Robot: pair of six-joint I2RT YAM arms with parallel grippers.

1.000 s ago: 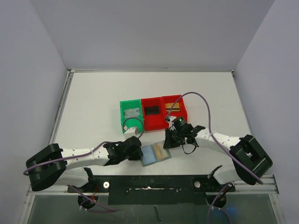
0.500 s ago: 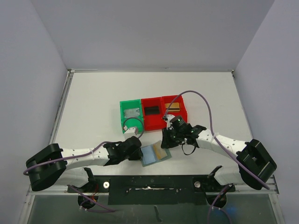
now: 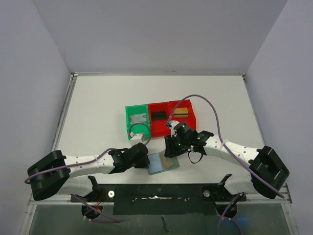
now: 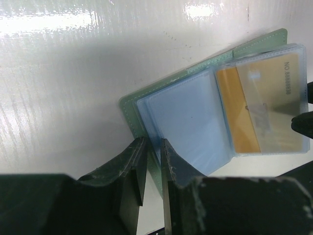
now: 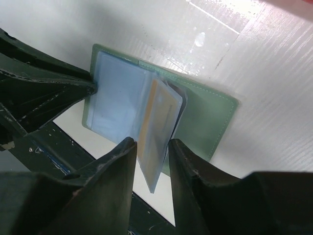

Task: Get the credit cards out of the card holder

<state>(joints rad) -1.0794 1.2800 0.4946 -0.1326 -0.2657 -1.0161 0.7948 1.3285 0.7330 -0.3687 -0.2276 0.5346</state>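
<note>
Your left claw [image 4: 152,147] is clamped on the 9 o'clock edge, seen from above, of the open card holder [image 3: 161,163]. The holder lies flat on the bench [image 3: 98,107] near its 6 o'clock edge. Your right claw [image 5: 152,147] has its jaws apart, astride a raised clear leaf [image 5: 159,132] on the holder's 3 o'clock side, with a gold credit card [image 4: 244,112] inside that leaf.

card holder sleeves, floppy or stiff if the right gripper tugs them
Probably floppy: the clear sleeves bend and fan up off the card holder. Glossy plastic, so likely slippery. The gold card inside should stiffen its pocket.
</note>
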